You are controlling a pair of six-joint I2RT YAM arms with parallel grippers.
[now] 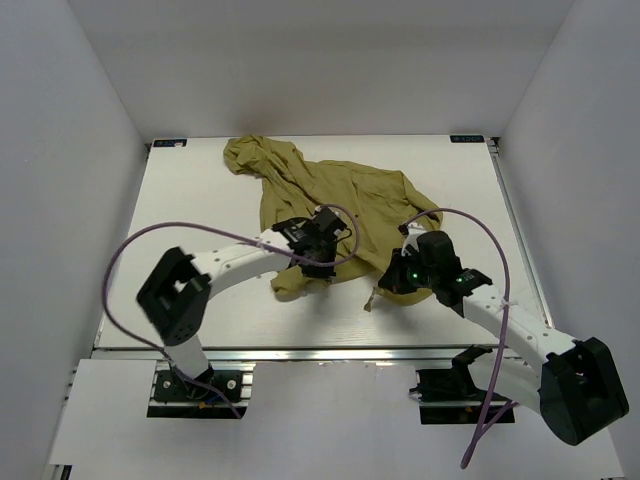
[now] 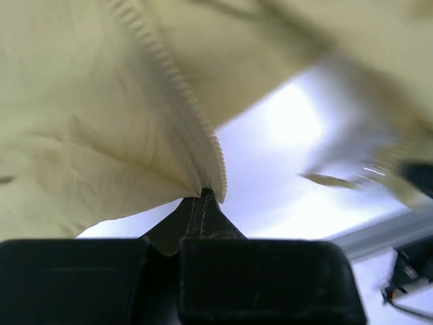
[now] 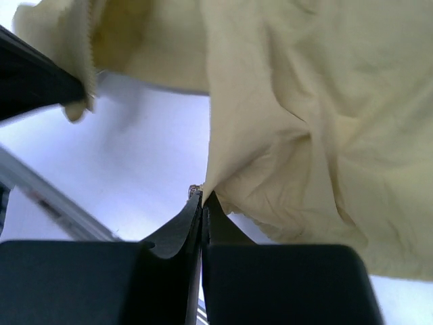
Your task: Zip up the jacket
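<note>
- Nearest the top camera, the left arm [image 1: 235, 258] and right arm [image 1: 500, 315] reach from their bases at the near edge toward the middle. A purple cable [image 1: 115, 270] loops off each.
- Under them is the white surface [image 1: 200, 200], which carries the garment.
- On it the jacket [image 1: 330, 195] lies rumpled across the middle. Its hood [image 1: 260, 155] points to the far left, and its lower part is bunched between the two tools.
- At the jacket's near left edge, the left tool [image 1: 318, 262] has its fingers closed tight on a pinch of fabric, seen close in the left wrist view.
- At the jacket's near right edge, the right tool [image 1: 395, 280] is likewise clamped narrow on the cloth's edge, which is drawn to a point between the fingers.
- Zipper teeth [image 2: 183, 101] run along the fabric edge down to the left tool's grip, and that side hangs open above the surface.
- Something tiny and metallic glints at the right tool's tips. I cannot tell what it is.
</note>
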